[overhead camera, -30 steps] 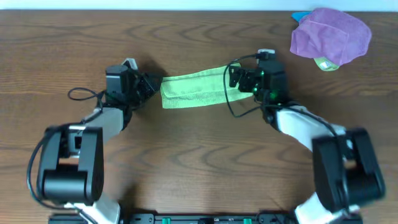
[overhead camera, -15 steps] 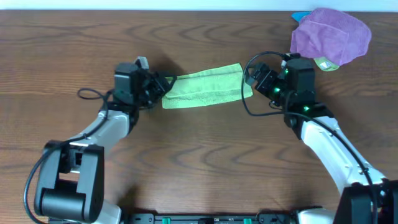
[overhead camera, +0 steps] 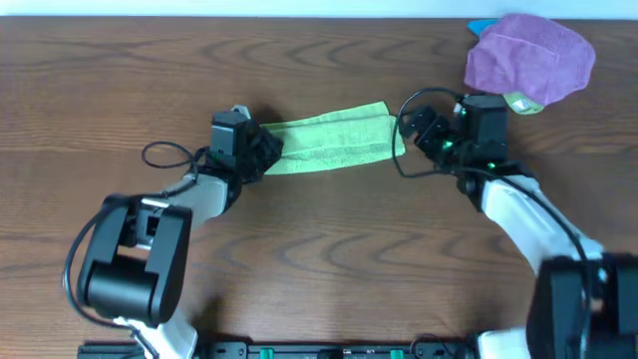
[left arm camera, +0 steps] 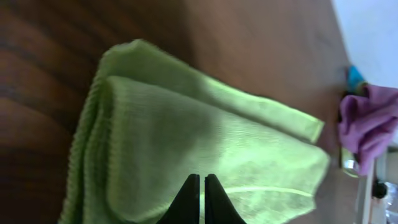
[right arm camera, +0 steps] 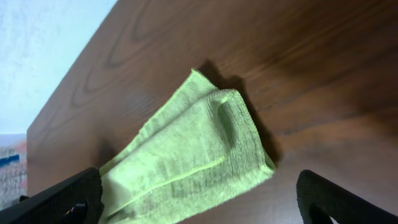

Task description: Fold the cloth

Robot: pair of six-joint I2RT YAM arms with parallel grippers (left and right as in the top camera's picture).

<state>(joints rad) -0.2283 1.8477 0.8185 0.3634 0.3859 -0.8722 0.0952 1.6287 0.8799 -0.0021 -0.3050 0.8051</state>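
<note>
— Where's the cloth [overhead camera: 329,143]?

— On the wooden table [overhead camera: 319,259], a little toward 12 o'clock from the middle. Lime green, folded into a long band running 9 to 3, with the 3 o'clock end tipped slightly toward 12. Layered edges show along its length.

— Left gripper [overhead camera: 265,152]?

— At the band's 9 o'clock end, overlapping the fabric. From its wrist camera the two fingertips are pressed together with barely a line between them, and green terry fills the view beyond. Closed, then. I can't tell whether any fabric is pinched between the tips.

— Right gripper [overhead camera: 411,135]?

— Just off the 3 o'clock end, jaws spread wide. Its own camera shows one dark finger at each lower corner, with the folded end of the cloth lying between and ahead of them. Nothing in its hold, and neither finger appears to touch the fabric.

— Anything else on the table?

— A purple cloth [overhead camera: 528,55], bunched up, out at 2 o'clock near the far edge, well apart from the green one. A black cable [overhead camera: 164,155] on the left arm loops above the wood at 9 o'clock of the left gripper.
</note>
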